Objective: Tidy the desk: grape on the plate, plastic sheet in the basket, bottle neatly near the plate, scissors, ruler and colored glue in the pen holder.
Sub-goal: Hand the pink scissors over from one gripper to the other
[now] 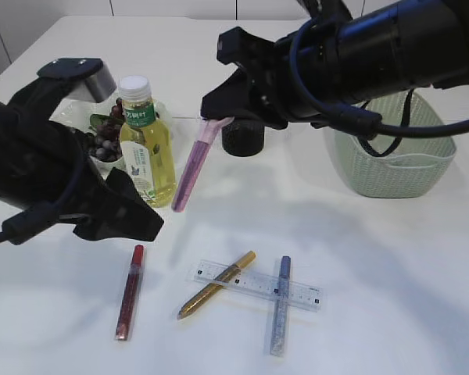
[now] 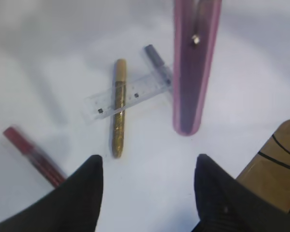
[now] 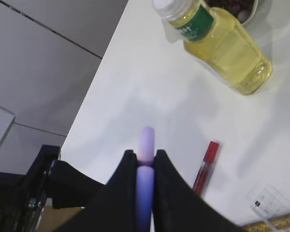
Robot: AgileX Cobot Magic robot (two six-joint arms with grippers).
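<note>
Near edge: red glue stick [image 1: 129, 292], gold glue stick [image 1: 216, 284] and blue glue stick [image 1: 279, 305] lie flat, the last two crossing the clear ruler [image 1: 254, 284]. Left gripper [image 2: 147, 186] hovers spread and empty above them. Farther back, right gripper [image 3: 145, 166] pinches the pink glue stick's [image 1: 195, 164] top; it hangs steeply, the pen holder [image 1: 242, 137] just behind it.

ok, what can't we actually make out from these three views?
- Pen holder: exterior view, the right arm covers its mouth, so its contents are hidden.
- Grapes: exterior view, partly behind the bottle and the left arm; plate not clearly seen.
- Basket: exterior view, right arm blocks the inside; plastic sheet unseen.
- Scissors: in no view.
- Ruler: left wrist view, blurred, markings unreadable.
</note>
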